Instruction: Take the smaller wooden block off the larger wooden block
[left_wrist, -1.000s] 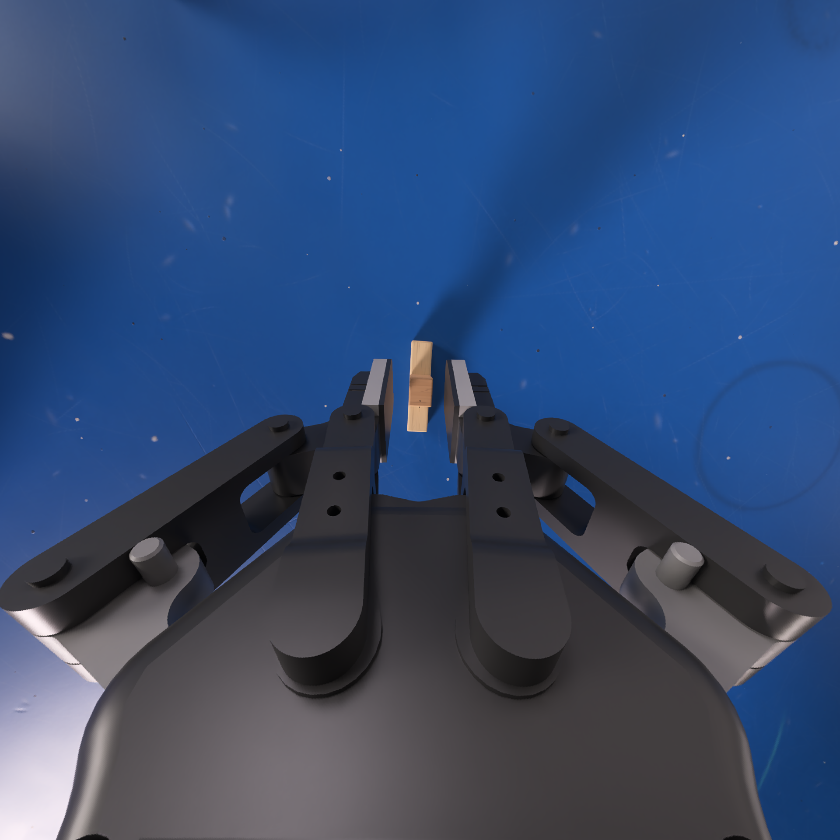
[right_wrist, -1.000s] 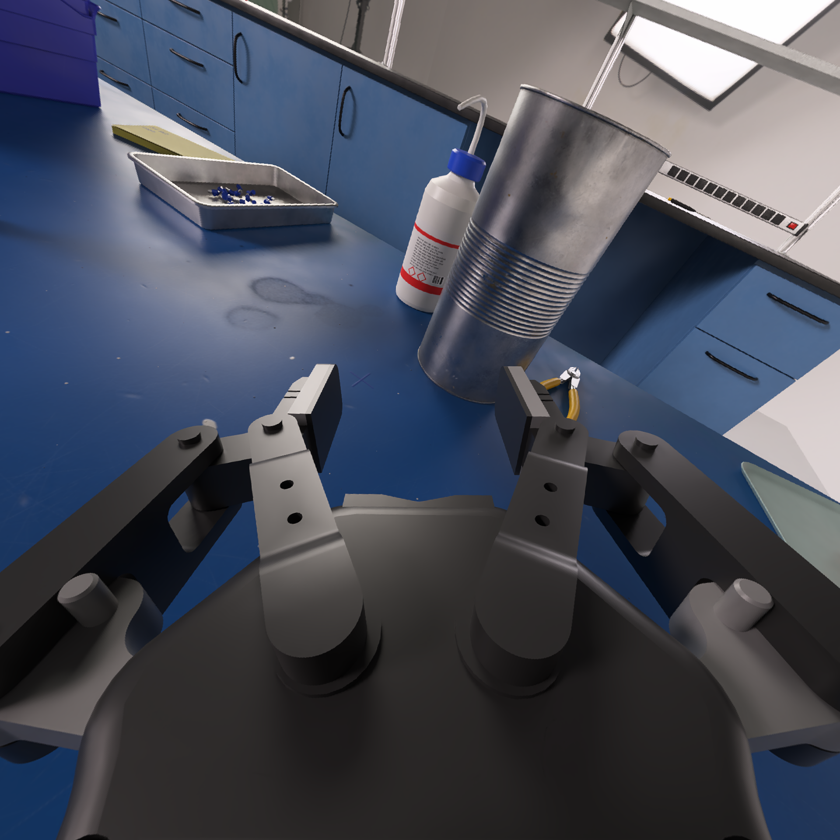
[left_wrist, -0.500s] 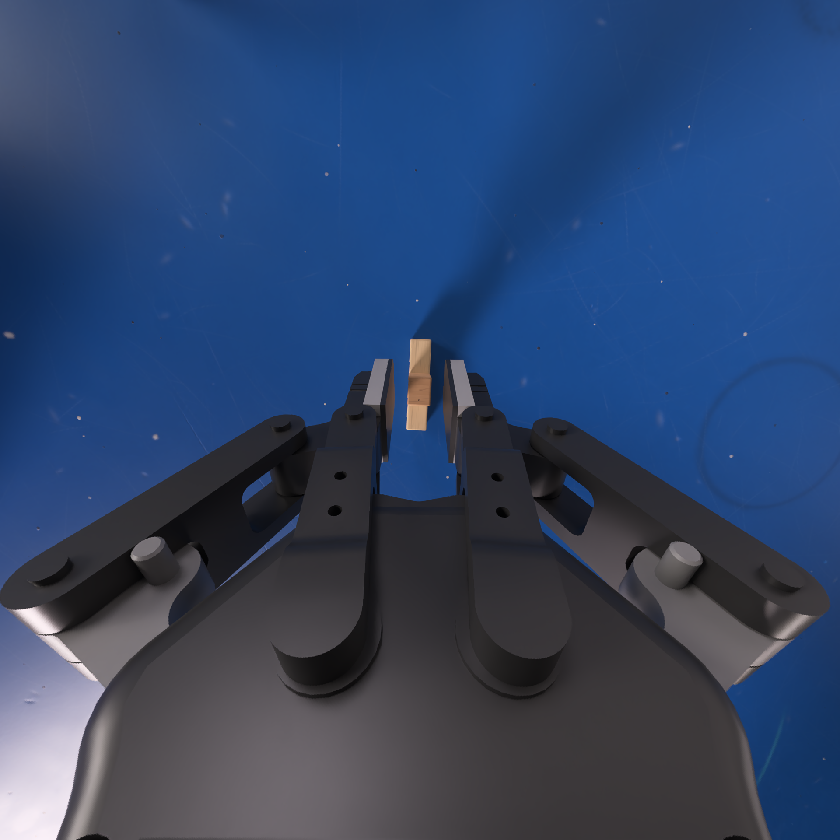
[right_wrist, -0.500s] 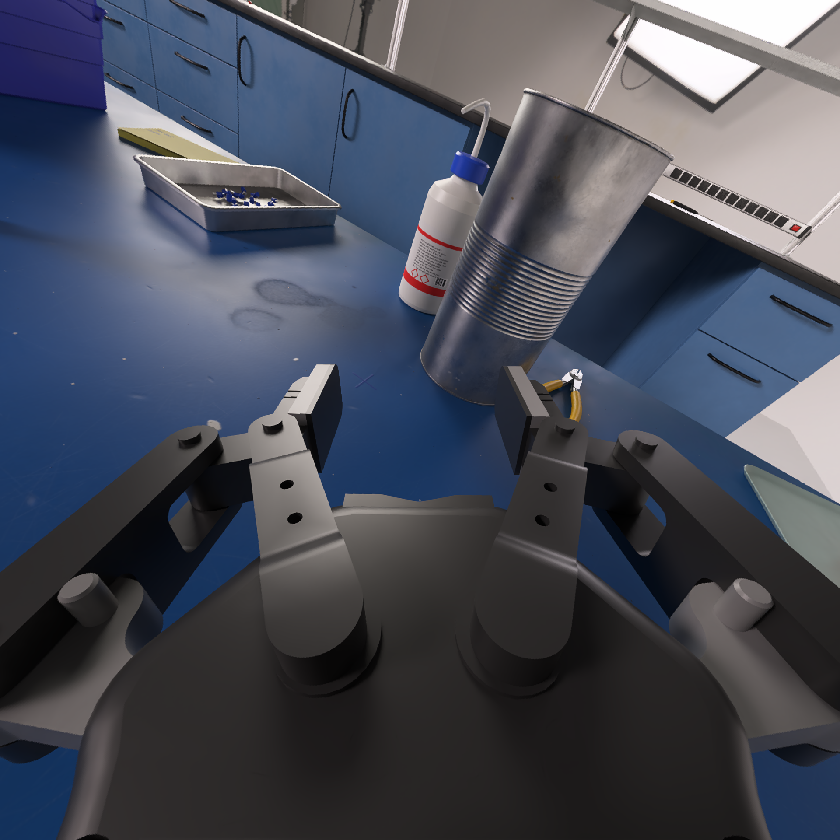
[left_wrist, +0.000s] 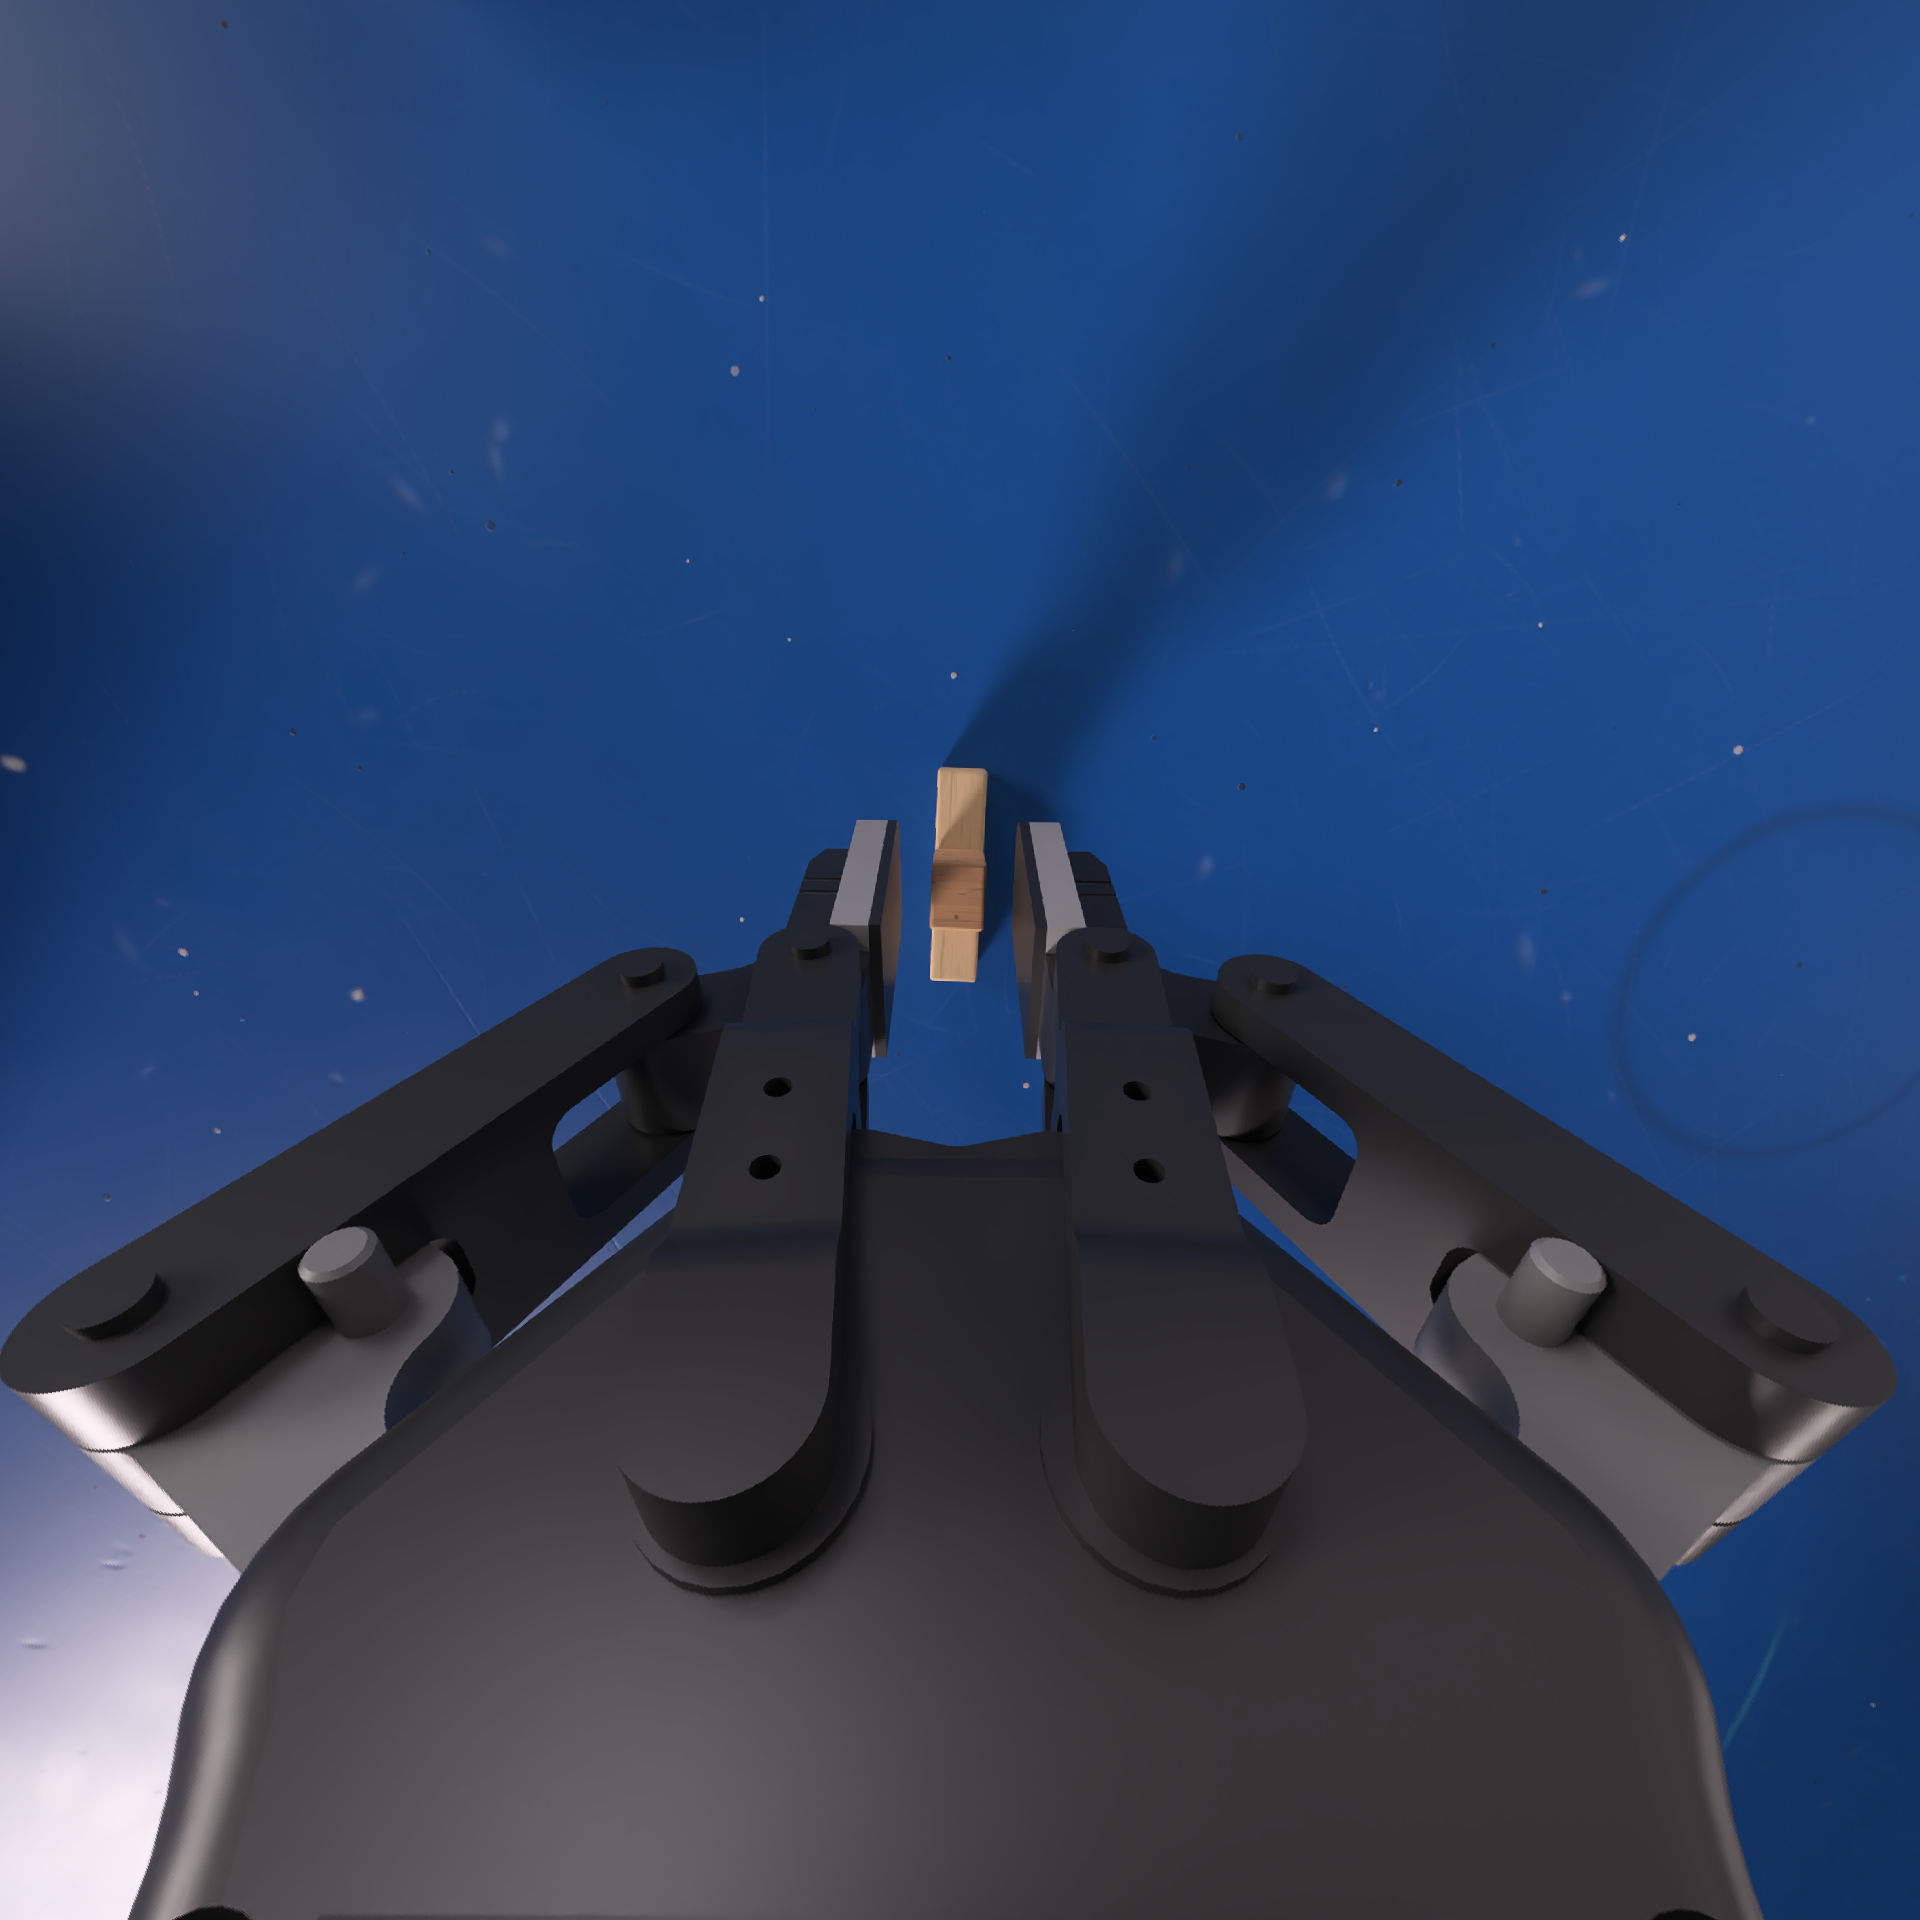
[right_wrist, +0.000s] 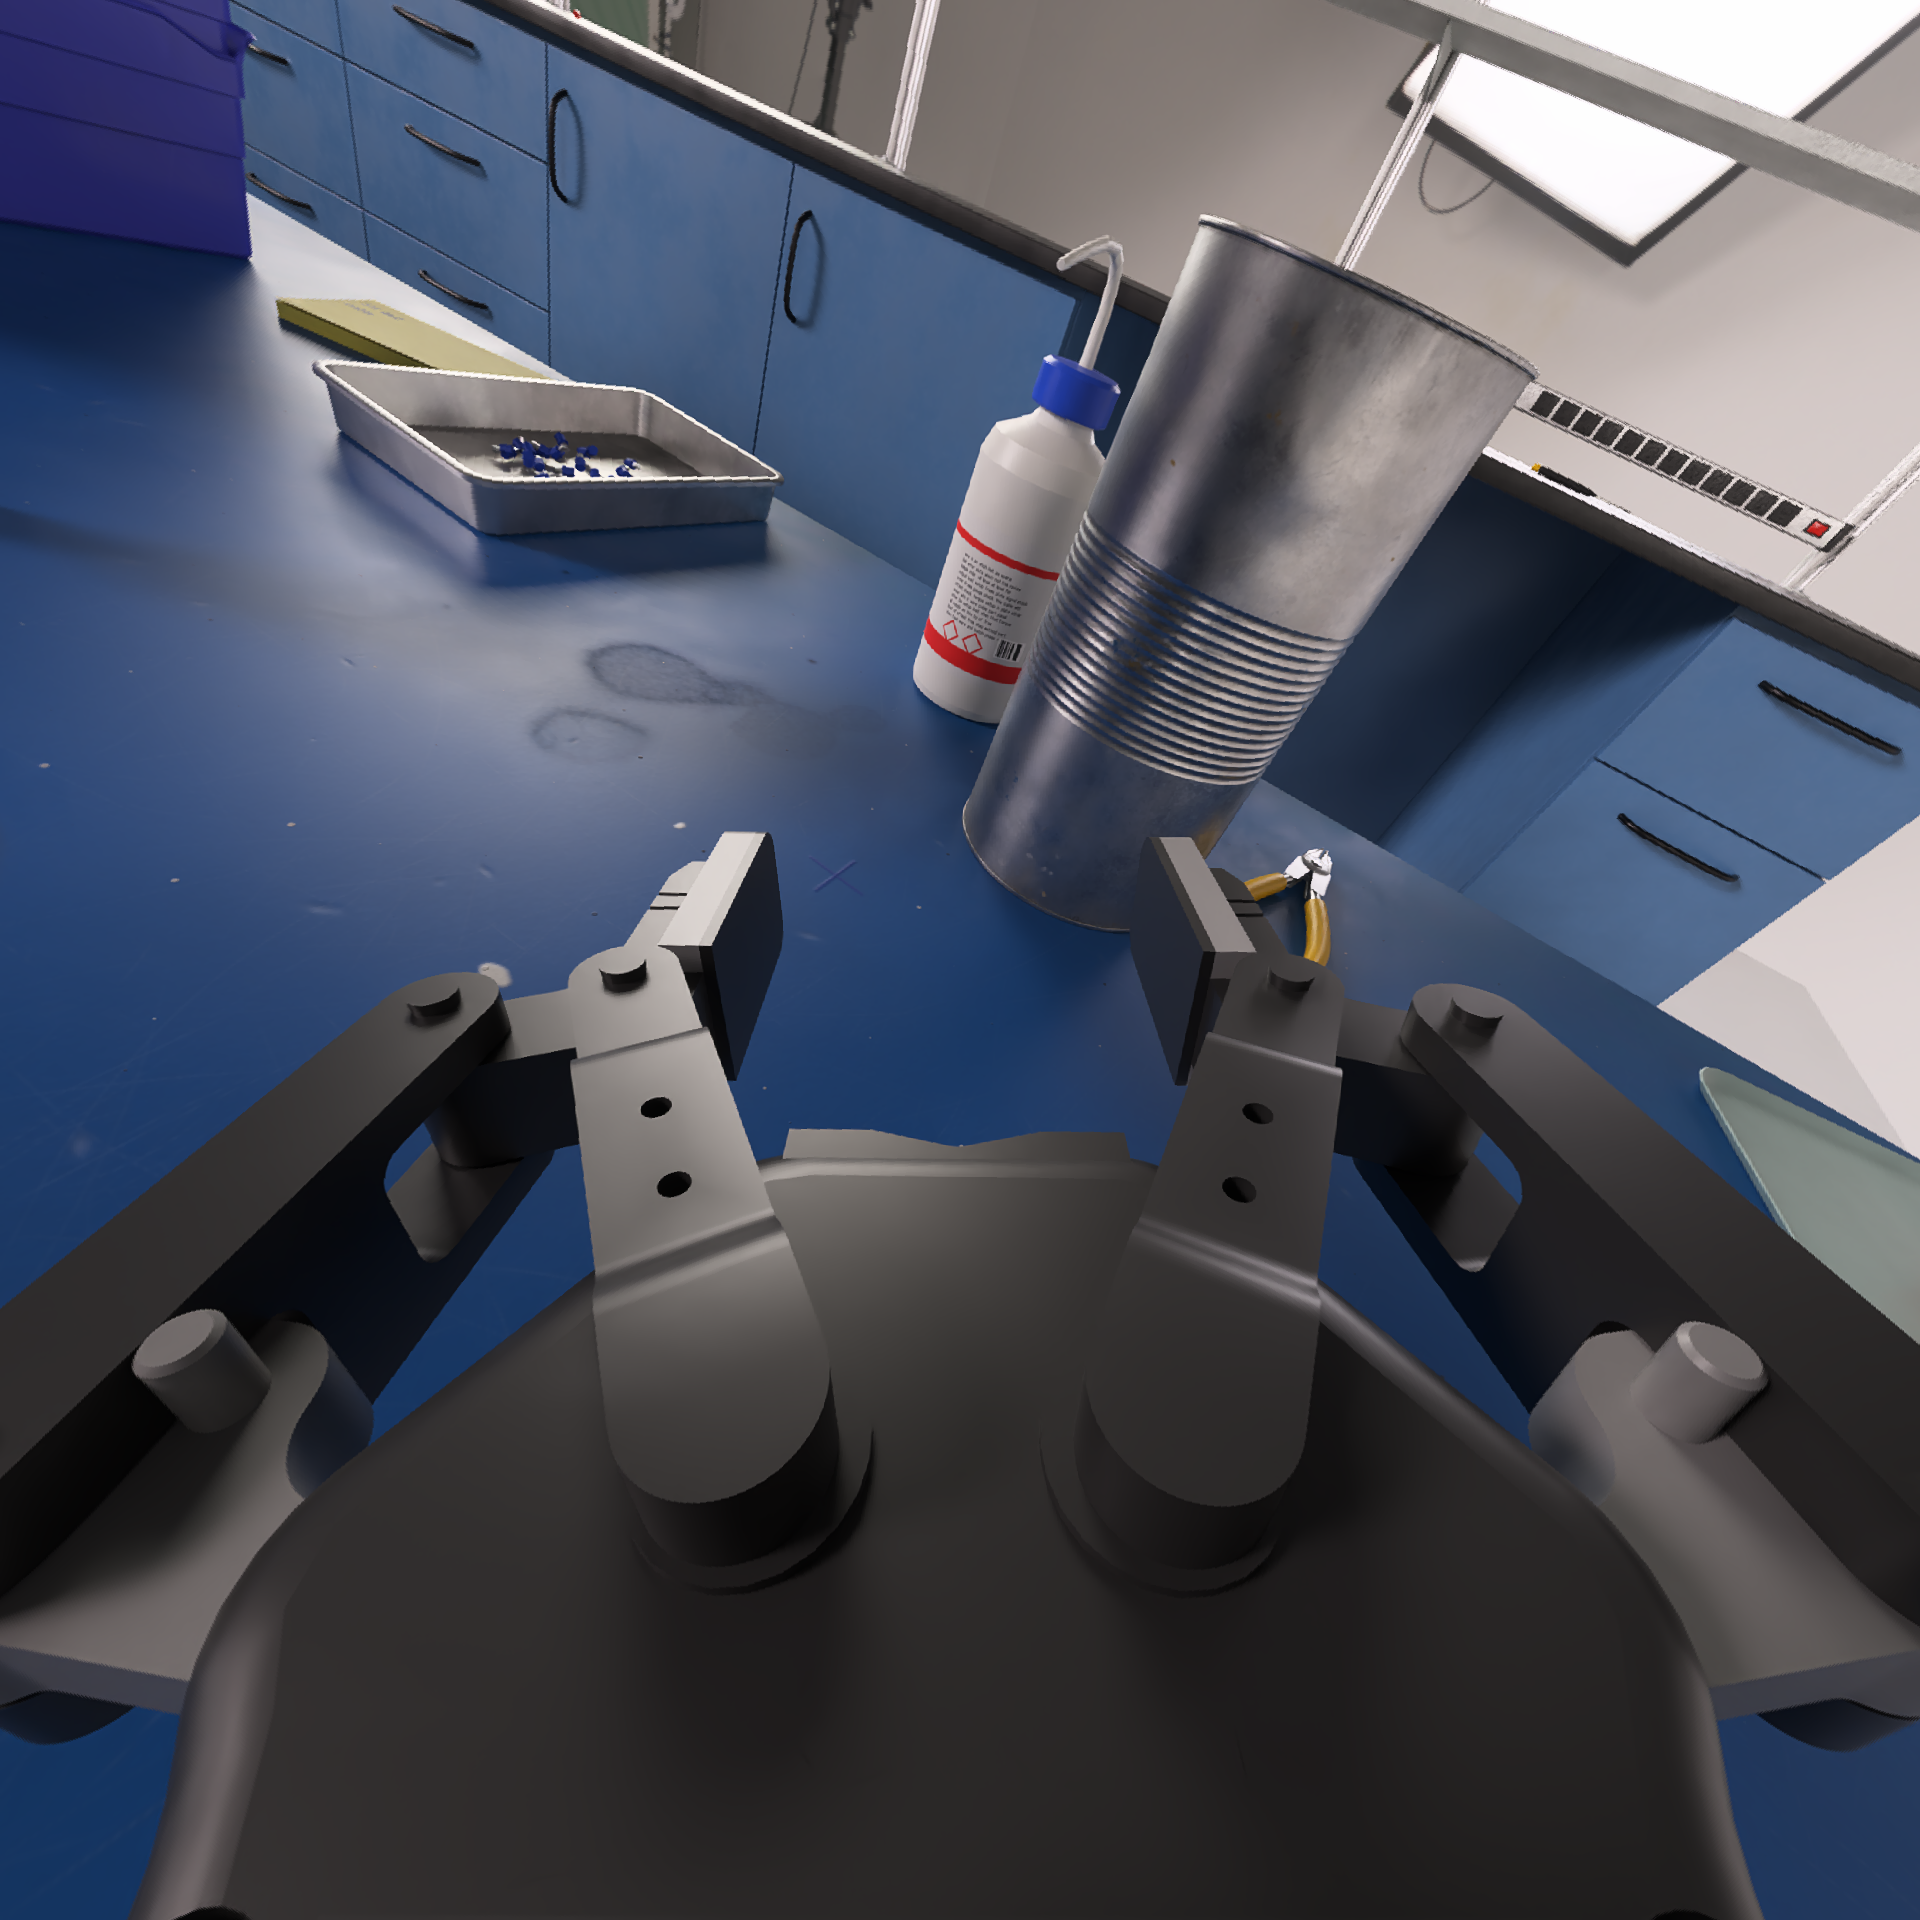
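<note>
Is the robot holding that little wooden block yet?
No, the small block still sits on the long block, with a gap to each open jaw.

bright, sharp | wide-angle edge warp | ceiling light (right_wrist: 1569, 135) glare

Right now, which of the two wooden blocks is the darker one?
The smaller wooden block, lying across the middle of the paler, longer larger wooden block, between the left gripper fingers.

Pale larger wooden block (left_wrist: 960, 810); browner smaller wooden block (left_wrist: 957, 889); scuffed blue table (left_wrist: 1351, 416); ribbed silver can (right_wrist: 1236, 582)
</note>
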